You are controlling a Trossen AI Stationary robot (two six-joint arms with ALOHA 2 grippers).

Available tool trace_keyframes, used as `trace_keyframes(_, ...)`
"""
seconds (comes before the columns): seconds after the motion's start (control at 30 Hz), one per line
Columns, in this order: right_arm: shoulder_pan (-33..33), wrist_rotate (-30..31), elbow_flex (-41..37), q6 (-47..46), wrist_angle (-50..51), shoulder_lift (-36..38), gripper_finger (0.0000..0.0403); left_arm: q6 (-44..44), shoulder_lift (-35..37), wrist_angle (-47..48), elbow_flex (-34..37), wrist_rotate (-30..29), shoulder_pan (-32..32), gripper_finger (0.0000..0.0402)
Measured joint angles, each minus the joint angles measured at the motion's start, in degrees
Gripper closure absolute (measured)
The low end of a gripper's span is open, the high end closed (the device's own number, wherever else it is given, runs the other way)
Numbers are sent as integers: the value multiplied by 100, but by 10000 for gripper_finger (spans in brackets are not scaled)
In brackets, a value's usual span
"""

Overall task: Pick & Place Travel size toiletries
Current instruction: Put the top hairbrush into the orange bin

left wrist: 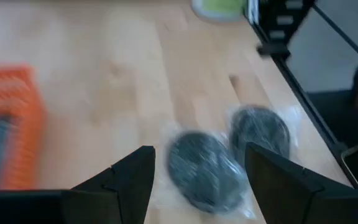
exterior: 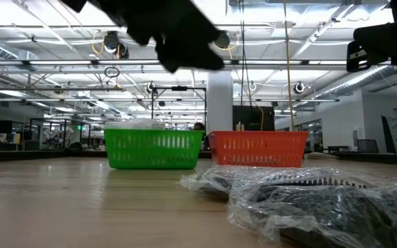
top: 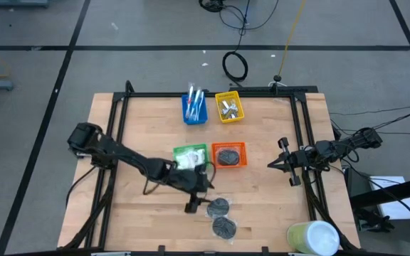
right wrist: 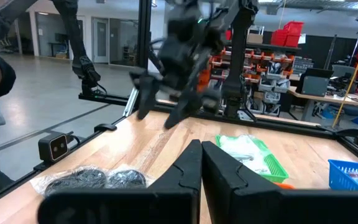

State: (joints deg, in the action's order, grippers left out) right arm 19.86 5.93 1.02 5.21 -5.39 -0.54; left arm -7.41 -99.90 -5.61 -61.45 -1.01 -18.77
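With fingers partly open, left gripper (top: 199, 197) above two wrapped black discs (top: 220, 208) lying free near the front edge; could snag loose wrap or catch both. Right gripper (top: 282, 163) shut, empty, parked right. Green bin (top: 191, 156) contents unclear, blurred

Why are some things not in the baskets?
Two black discs in clear wrap lie loose on the table, outside the orange bin that already holds one. The open left gripper hovers beside them.
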Motion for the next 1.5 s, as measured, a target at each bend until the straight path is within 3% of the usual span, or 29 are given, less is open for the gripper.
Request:
trace_keyframes(0.57, 0, 0, -2, 0, 2, -2, 403, -1013, -1348, -325, 0, 168, 273, 156)
trace_keyframes(0.93, 2, 0, 0, 0, 0, -2, 403, -1087, -1521, -380, 0, 590, 318, 159)
trace_keyframes(1.1, 0, 0, -1, 0, 0, -2, 403, -1077, -1521, -349, 0, 590, 326, 215)
trace_keyframes(1.37, 0, 0, -1, 0, 0, -1, 403, -1080, -1521, -317, 0, 595, 413, 376)
trace_keyframes(1.5, 2, 0, -2, 0, 0, 0, 403, -1074, -1518, -312, 0, 587, 486, 396)
